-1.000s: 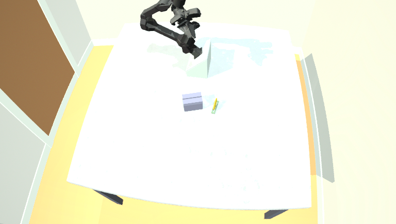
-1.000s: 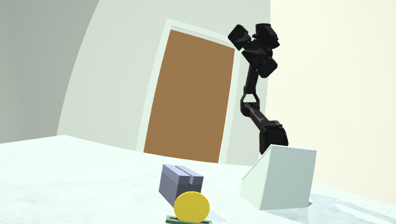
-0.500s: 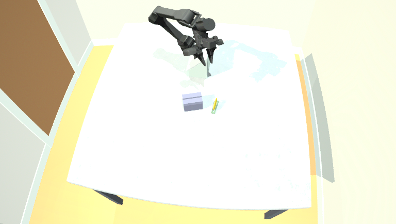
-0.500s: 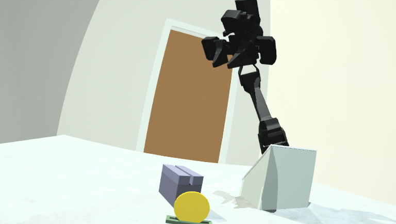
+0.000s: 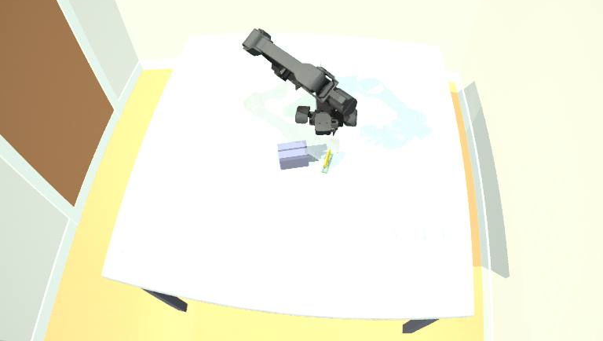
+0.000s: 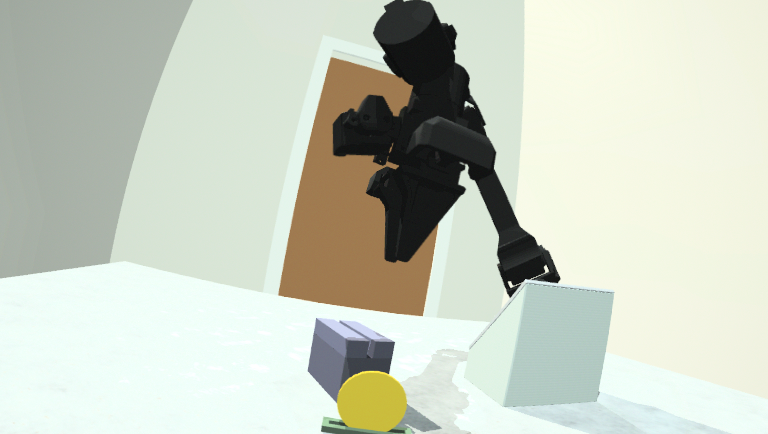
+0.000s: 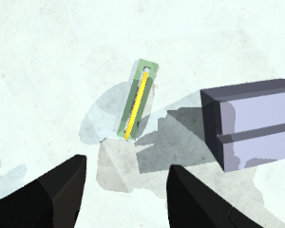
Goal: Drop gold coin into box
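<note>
Got black tapered fingers (image 6: pixel 416 225) parted partway, with nothing between. Pointing down, high over the counter (image 5: pixel 266 230) (image 6: pixel 169 338) (image 7: pixel 38 47). Can't make out the tips in the top view, under the black jointed arm (image 5: pixel 284 56) (image 6: pixel 495 203).

Looking at a thin round gold coin (image 5: pixel 327 158) (image 6: pixel 372 401) (image 7: pixel 138 102), on edge in a shallow green slotted holder (image 5: pixel 325 170) (image 6: pixel 334 423) (image 7: pixel 149 64), upper middle of the wrist frame. Probably stood up like this to offer both flat faces for a pinch and to keep the right attitude for the slot. Untouched so far; would call this the approach, pick still to do.

Closed grey-lilac box (image 5: pixel 293 161) (image 6: pixel 328 355) (image 7: pixel 211 121) just beside, at right of the wrist frame. Can't see inside, so can't tell the contents. Narrow straight slot (image 5: pixel 292 148) (image 6: pixel 356 329) (image 7: pixel 261 132) along the lid, running across the coin's line rather than with it. Would need a wrist turn after lifting.

Next: line up over the coin, match closing direction to its faces, lower, pinch high on the rim. Must keep it upright; could jam on the lid with even slight tilt. Could also drag the holder along if pulled crooked.
</note>
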Action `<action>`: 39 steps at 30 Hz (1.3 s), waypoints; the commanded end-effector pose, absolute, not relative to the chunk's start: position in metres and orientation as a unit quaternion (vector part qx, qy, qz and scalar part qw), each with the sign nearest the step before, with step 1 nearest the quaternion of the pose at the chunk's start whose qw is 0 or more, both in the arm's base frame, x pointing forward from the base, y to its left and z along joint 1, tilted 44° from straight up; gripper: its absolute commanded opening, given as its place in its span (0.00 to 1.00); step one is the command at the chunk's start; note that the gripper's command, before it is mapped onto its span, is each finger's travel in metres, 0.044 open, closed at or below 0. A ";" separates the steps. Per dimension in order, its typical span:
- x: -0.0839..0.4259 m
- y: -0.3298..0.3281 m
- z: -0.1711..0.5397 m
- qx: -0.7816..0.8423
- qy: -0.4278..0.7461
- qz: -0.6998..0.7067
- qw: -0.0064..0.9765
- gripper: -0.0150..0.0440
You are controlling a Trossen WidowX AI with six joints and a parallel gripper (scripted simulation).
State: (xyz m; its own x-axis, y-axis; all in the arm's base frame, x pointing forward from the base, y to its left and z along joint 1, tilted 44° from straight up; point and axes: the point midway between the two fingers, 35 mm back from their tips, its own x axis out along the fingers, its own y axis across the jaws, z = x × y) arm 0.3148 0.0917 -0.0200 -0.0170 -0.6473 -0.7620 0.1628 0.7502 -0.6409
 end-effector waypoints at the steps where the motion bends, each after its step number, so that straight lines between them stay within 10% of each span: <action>1: 0.307 0.071 -0.051 -0.134 0.648 -0.388 0.641 0.53; 39: 0.303 0.018 -0.102 -0.135 0.648 -0.389 0.641 0.53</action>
